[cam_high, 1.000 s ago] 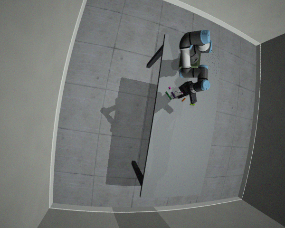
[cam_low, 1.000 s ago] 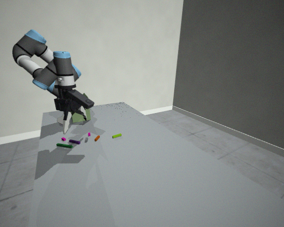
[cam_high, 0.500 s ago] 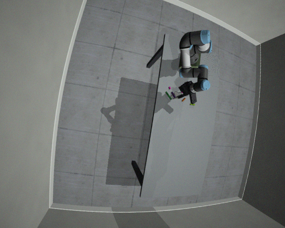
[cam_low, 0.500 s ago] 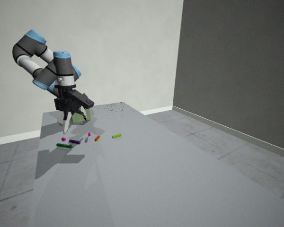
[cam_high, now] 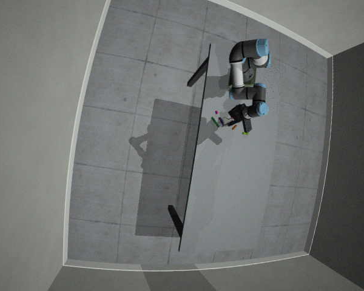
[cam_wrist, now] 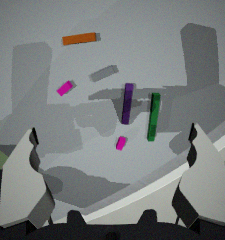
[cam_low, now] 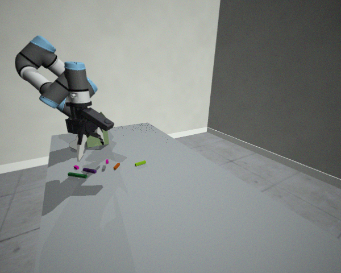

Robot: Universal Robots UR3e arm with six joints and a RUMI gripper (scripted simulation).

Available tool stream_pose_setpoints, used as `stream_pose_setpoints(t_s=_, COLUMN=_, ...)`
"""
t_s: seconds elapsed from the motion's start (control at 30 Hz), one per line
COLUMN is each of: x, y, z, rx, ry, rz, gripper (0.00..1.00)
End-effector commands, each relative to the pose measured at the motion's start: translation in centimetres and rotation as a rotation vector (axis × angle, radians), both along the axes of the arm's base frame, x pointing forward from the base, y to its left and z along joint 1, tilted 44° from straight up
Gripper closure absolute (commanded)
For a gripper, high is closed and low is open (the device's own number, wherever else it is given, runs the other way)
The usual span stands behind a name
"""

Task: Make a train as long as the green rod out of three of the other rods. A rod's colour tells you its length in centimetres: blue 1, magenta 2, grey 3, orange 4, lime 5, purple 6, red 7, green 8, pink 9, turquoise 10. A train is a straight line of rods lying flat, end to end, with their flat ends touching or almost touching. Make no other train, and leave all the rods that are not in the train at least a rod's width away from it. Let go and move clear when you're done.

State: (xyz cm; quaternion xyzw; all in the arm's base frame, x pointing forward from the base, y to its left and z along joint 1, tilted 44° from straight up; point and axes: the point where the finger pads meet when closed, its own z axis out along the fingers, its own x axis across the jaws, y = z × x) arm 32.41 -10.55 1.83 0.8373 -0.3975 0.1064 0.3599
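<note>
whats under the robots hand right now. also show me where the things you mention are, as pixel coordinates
Below the open hand (cam_low: 90, 151) (cam_wrist: 112, 126), the wrist view shows purple (cam_wrist: 127, 104), green (cam_wrist: 154, 117), grey (cam_wrist: 104, 73), orange (cam_wrist: 80, 38) and two magenta rods (cam_wrist: 65, 88) (cam_wrist: 121, 143) on the table. Whatever the hand's own fingers cover there can't be seen.

arm bent | hand (cam_high: 230, 120) (cam_low: 90, 152) (cam_wrist: 112, 126) pointing down | jaws wide apart, nothing held
</note>
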Motion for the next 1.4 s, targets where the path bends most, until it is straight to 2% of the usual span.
stream_pose_setpoints(t_s=0.0, x=0.2, y=0.2, z=-0.1, rx=0.007, ry=0.045, rz=0.051, gripper=0.0)
stream_pose_setpoints(t_s=0.93, x=1.2, y=2.0, z=-1.7, rx=0.067, ry=0.399, rz=0.424, gripper=0.0)
stream_pose_setpoints(t_s=1.0, x=1.2, y=2.0, z=-1.7, rx=0.067, ry=0.399, rz=0.424, gripper=0.0)
stream_pose_setpoints(t_s=1.07, x=1.3, y=2.2, z=-1.9, rx=0.074, ry=0.447, rz=0.474, gripper=0.0)
stream_pose_setpoints(t_s=1.37, x=1.6, y=2.6, z=-2.3, rx=0.092, ry=0.555, rz=0.588, gripper=0.0)
